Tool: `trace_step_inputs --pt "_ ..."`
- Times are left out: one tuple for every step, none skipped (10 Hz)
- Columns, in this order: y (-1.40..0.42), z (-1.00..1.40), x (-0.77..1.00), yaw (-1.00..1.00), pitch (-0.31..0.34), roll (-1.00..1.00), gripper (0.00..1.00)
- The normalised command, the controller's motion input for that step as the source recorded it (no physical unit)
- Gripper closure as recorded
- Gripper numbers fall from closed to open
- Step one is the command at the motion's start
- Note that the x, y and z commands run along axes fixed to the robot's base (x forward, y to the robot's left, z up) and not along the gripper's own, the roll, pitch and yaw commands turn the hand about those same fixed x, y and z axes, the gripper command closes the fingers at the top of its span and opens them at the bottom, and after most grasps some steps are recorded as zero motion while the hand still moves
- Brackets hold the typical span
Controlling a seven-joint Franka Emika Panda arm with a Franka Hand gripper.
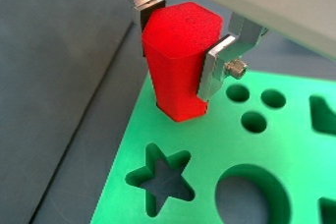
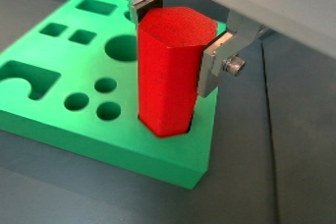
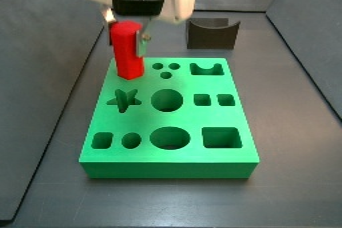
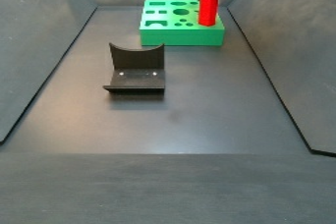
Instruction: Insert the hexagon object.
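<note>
The hexagon object (image 1: 178,61) is a tall bright-red prism, upright, with its lower end at a corner of the green board (image 1: 197,184). It shows in both wrist views (image 2: 168,71) and in both side views (image 3: 127,52) (image 4: 207,4). My gripper (image 1: 184,33) is shut on its upper part, one silver finger (image 2: 213,63) on each side. In a side view the gripper (image 3: 130,20) hangs over the board's far left corner. The board (image 3: 167,122) has several shaped holes, among them a star hole (image 1: 160,174) and round holes. The hole under the prism is hidden.
A dark grey block with a curved notch (image 3: 211,32) stands on the floor behind the board. The same block (image 4: 136,69) lies mid-floor in a side view. Dark sloping walls enclose the floor on all sides.
</note>
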Motion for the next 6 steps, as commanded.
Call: trace_step_inputs --pt "0.0 -0.55 0.0 -0.3 -0.004 -0.22 1.0" --pt "0.01 -0.49 0.0 -0.18 0.0 -0.15 1.0" --pt "0.0 -0.42 -0.12 -0.08 -0.027 -0.09 1.0" --pt "0.07 -0.17 -0.04 0.0 -0.15 -0.22 1.0" --pt "0.0 -0.11 -0.01 0.0 -0.069 -0.09 1.0" --pt "0.0 -0.01 0.0 0.0 -0.02 0.0 1.0"
